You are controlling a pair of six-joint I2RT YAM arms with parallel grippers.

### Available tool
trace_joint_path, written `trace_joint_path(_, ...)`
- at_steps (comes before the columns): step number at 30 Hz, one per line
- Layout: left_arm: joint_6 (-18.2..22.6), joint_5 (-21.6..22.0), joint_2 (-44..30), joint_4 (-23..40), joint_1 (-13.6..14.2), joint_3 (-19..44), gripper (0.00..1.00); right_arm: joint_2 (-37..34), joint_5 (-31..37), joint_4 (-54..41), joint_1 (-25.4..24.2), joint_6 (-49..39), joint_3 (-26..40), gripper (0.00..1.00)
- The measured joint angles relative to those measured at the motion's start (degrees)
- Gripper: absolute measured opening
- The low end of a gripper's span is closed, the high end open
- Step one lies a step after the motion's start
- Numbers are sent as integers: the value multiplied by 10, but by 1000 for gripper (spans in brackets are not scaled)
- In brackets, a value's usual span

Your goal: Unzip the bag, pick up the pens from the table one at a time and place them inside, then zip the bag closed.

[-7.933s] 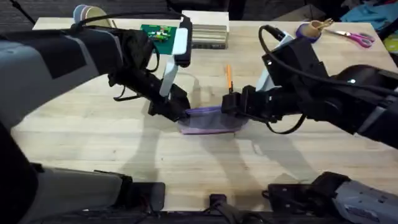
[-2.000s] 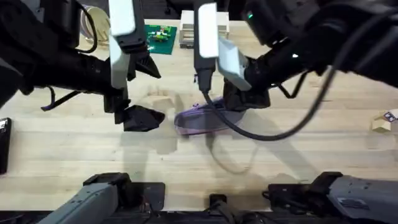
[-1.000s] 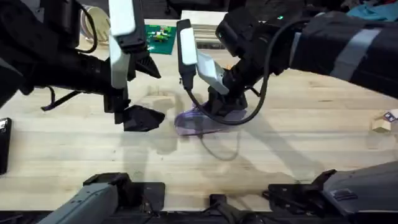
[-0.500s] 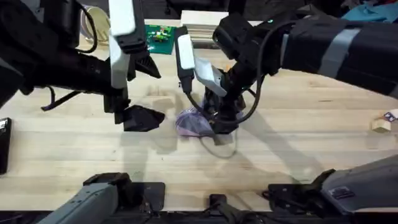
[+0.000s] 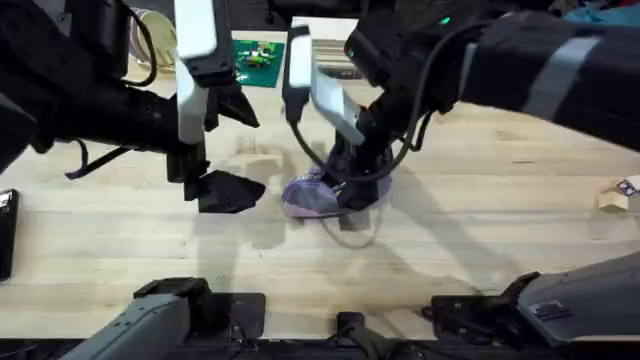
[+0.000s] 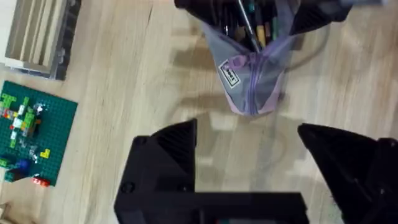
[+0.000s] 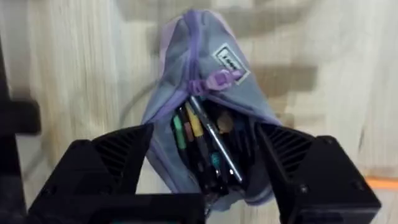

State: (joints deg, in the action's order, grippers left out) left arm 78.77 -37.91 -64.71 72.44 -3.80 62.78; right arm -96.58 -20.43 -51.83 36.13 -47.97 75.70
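The right wrist view looks straight into the bag (image 7: pixel 208 118): its mouth gapes between the right tool's (image 7: pixel 205 186) two spread fingers, with several pens (image 7: pixel 202 146) packed inside and the lavender zipper pull (image 7: pixel 214 79) sitting where the closed part begins. From overhead the bag (image 5: pixel 312 197) is just a bunched lavender lump mid-counter (image 5: pixel 480 220), its contents hidden under the right arm. The left wrist view shows the closed end of the bag (image 6: pixel 252 74) with its white label, lying on the wood beyond the left tool's (image 6: pixel 255 155) widely parted fingers, and a green building-brick plate (image 6: pixel 31 140) off to the side.

The right arm reaches across from the right and dips steeply, its tool (image 5: pixel 355 185) down at the bag's right end. The left arm hangs over the counter's left half, its tool (image 5: pixel 228 190) just beside the bag, not touching.

Compared with half a second ago, the right tool has shifted slightly rightward on the bag, while the left arm has stayed put.
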Motion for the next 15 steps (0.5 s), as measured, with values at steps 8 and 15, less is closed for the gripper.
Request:
trace_joint_path(8, 33, -22, -55, 11, -54, 0, 993, 67, -6, -44, -30, 152, 71, 998)
trace_joint_path(15, 87, -47, -109, 27, -85, 0, 993, 79, -9, -47, -105, 283, 107, 998)
